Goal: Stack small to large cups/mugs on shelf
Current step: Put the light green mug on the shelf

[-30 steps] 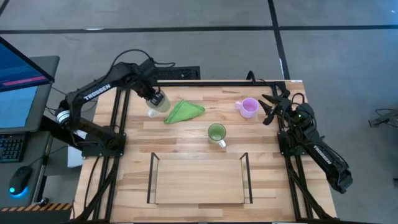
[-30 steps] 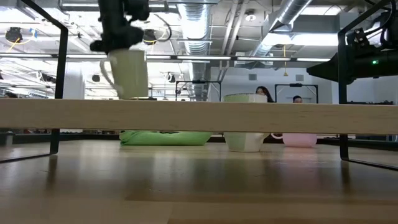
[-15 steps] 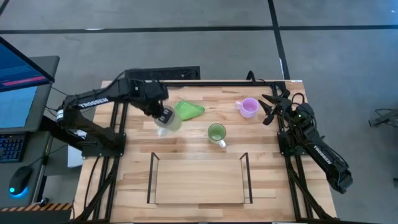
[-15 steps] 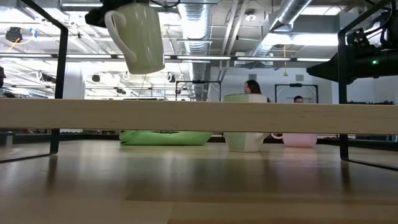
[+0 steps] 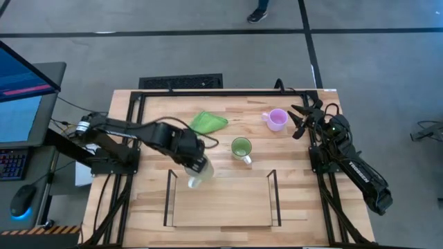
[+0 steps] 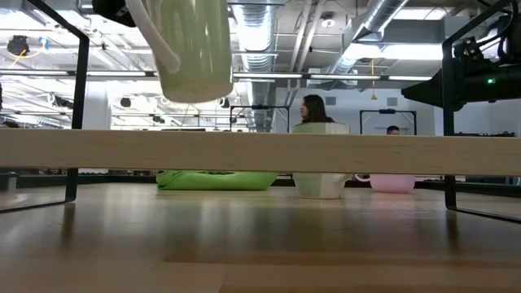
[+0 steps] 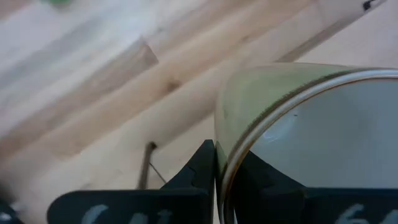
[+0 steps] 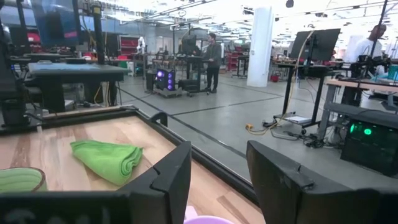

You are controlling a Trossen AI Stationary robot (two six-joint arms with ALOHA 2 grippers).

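Seen from above: left gripper [image 5: 194,163] clamped on the rim of the pale green mug [image 5: 199,173], held tipped over the back left part of the shelf [image 5: 221,223], just past its rear edge. From table height: same mug [image 6: 195,49] hanging well above the shelf's clear top [image 6: 260,152], not touching it, with the handle toward the shelf's left frame; gripper itself cut off by the upper edge there. From the left wrist: one dark finger [image 7: 200,171] pressed against the outside of the mug wall [image 7: 267,99], the other hidden inside; as much of the mug's interior as shows is bare.

Green mug [image 5: 241,149] upright on the table behind the shelf, toward its right half, apparently empty from above; at table height its base [image 6: 319,185] visible under the shelf top and its rim above it. Light purple mug [image 5: 276,119] farther back and right of the shelf, contents hard to make out. Green cloth [image 5: 207,122] crumpled behind the shelf's left half.

Right gripper [image 5: 300,119] parked just right of the purple mug, fingers [image 8: 171,177] spread apart, holding nothing; a sliver of purple rim [image 8: 214,219] between them in the right wrist view.
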